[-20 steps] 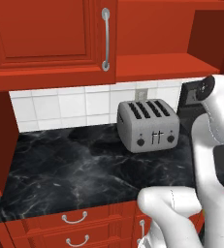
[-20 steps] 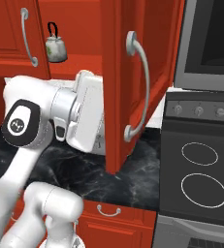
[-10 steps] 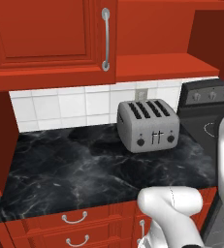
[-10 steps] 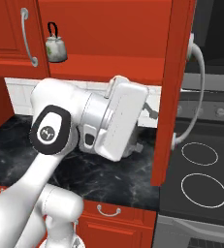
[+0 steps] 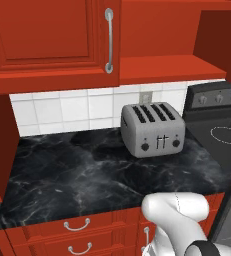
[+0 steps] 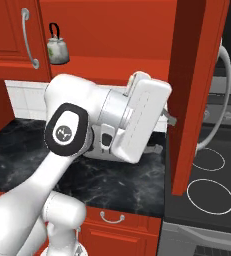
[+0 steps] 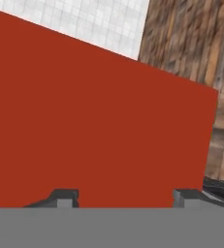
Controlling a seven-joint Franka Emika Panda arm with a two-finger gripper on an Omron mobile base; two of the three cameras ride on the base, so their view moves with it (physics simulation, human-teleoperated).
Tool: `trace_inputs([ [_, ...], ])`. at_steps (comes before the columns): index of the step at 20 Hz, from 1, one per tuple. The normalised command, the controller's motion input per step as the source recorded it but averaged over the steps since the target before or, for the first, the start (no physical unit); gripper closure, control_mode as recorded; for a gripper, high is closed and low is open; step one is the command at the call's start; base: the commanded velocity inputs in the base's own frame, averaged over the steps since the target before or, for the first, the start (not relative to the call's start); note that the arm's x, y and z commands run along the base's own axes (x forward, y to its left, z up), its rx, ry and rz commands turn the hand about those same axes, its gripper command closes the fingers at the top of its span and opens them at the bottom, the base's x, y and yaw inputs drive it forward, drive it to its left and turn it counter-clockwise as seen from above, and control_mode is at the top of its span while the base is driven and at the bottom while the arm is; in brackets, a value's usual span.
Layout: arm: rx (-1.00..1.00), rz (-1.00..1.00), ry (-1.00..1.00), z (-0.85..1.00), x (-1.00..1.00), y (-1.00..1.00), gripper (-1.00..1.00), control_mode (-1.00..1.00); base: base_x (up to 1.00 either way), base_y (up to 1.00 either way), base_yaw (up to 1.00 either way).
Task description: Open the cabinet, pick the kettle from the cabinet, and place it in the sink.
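Inside cabinet (image 6: 137,35), small white kettle (image 6: 57,48), thin black hoop handle

Arm (image 6: 67,135) bent across to the right, end effector (image 7: 124,197) fingers apart, empty.

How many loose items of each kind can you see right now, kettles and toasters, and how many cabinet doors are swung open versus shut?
Kettles: 1, the kettle on the open cabinet's shelf.
Toasters: 1, the silver toaster on the counter.
Open doors: 1, the right door.
Shut doors: 1, the left door.
Total: 4
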Motion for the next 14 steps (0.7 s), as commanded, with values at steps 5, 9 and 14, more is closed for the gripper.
trace_inputs([
  [5, 0.0, 0.0, 0.04, -0.08, 0.0, -0.05, -1.0, -1.0, 0.0, 0.0, 0.0],
  [9, 0.0, 0.06, 0.08, -0.18, 0.0, 0.33, -1.0, -1.0, 0.0, 0.0, 0.0],
  [14, 0.0, 0.18, 0.02, -0.01, -0.02, 0.4, -1.0, -1.0, 0.0, 0.0, 0.0],
])
